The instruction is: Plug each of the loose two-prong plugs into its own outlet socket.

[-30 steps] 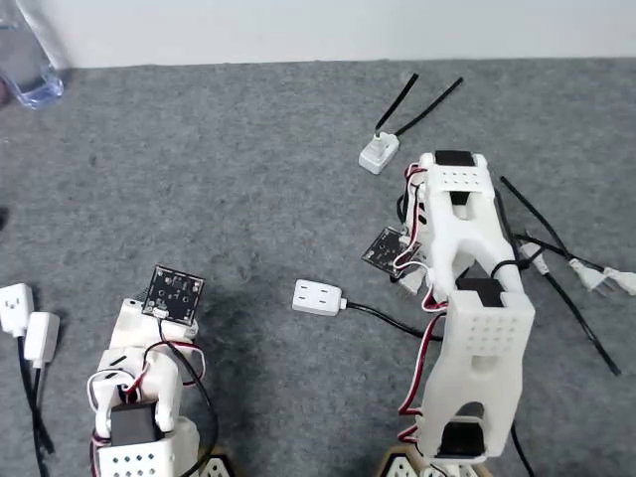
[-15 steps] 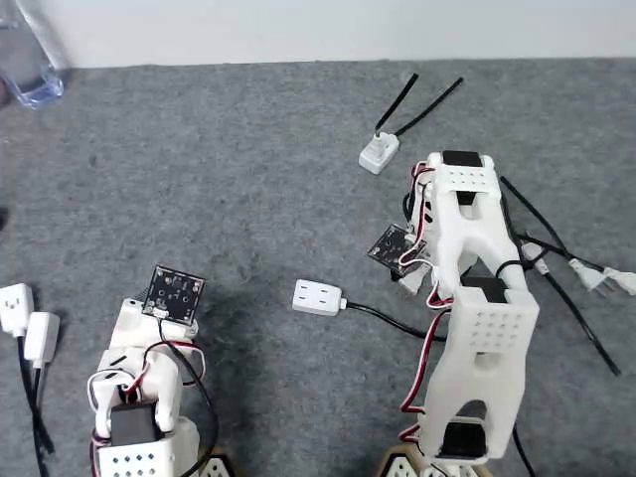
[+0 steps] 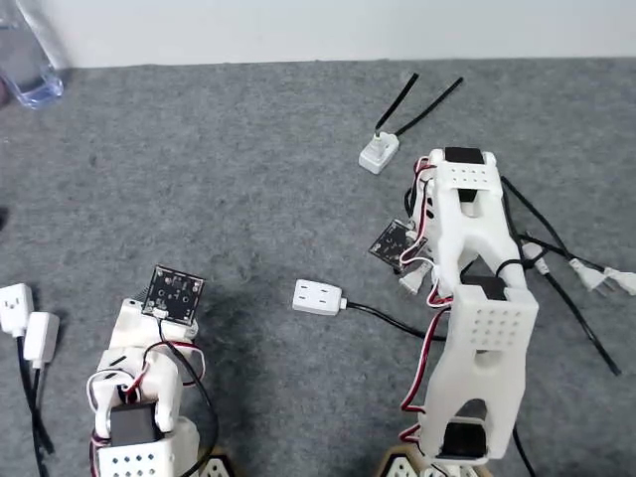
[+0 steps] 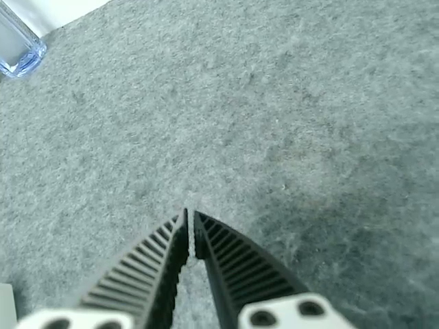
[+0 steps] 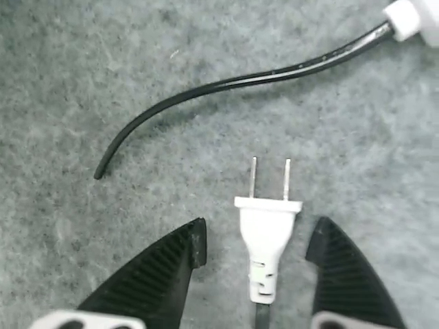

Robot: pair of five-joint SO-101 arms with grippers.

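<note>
Plugging not yet begun, as I judge it: my right hand (image 5: 259, 240) spread open astride the white two-prong plug (image 5: 266, 229) lying loose on the table (image 3: 248, 149), outlet socket (image 3: 317, 297) unfilled, left hand (image 4: 191, 219) clenched empty

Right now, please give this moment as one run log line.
right gripper: open, either side of white plug on carpet | left gripper: shut, empty | outlet socket: nothing plugged in
</note>
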